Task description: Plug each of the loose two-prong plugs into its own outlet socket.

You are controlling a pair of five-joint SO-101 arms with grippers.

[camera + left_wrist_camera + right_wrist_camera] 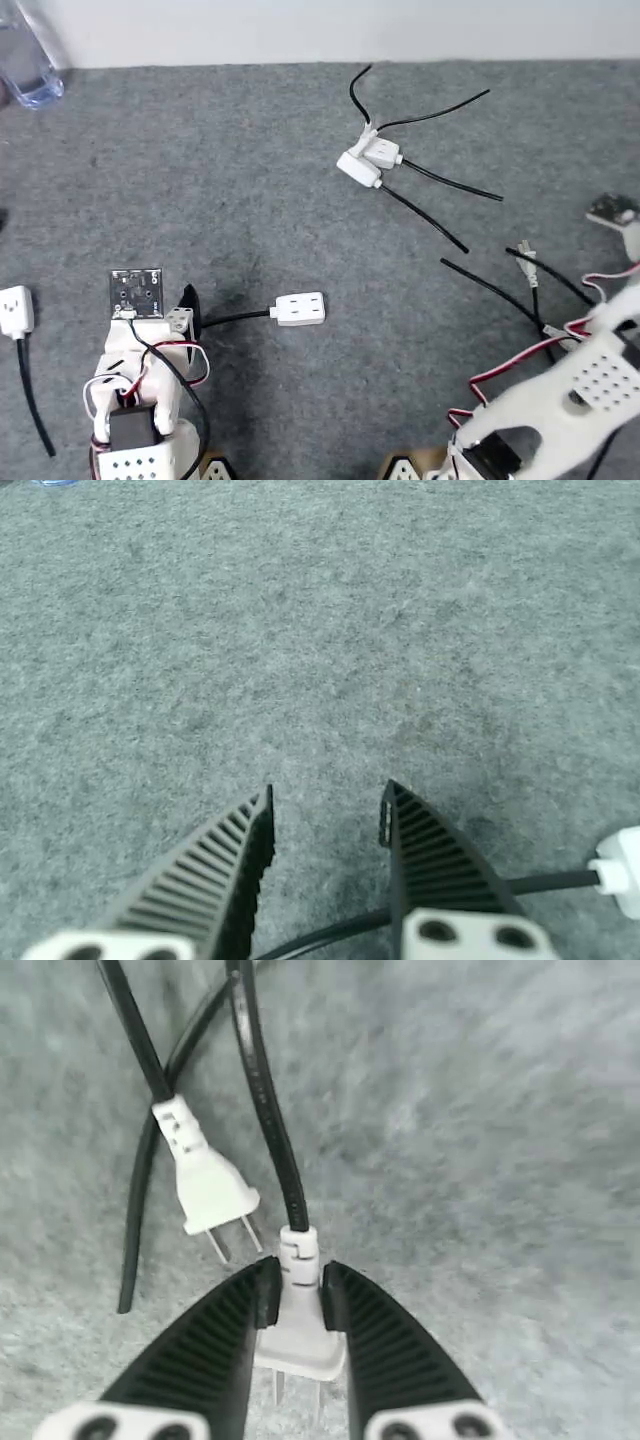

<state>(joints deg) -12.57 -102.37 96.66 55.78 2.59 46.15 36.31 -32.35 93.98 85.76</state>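
1. Two-prong plug: white, clamped in the right jaws, which are closed on its body. Its two prongs point back toward the wrist, and its black cord runs out past the jaw tips.
2. Second two-prong plug: white, lying loose on the grey table, just beside the held plug and clear of the jaws. Its own black cord trails away alongside the other.
3. Left jaws: open, low over bare table, holding nothing. A black cord passes beneath them near their roots; whether it touches them cannot be told.
4. Outlet socket: white, lying flat on the table at the end of that cord, near the left arm and on its inner side.
5. Edge outlet socket: white, on the table on the left arm's outer side, with its cord running toward the near edge.
6. Paired outlet sockets: two white units touching each other at the far middle of the table, with black cords fanning out from them. They sit well apart from both arms.
7. Right arm: at the near right of the table, with loose black cords lying close by.
8. Clear plastic bottle: at the far left corner.
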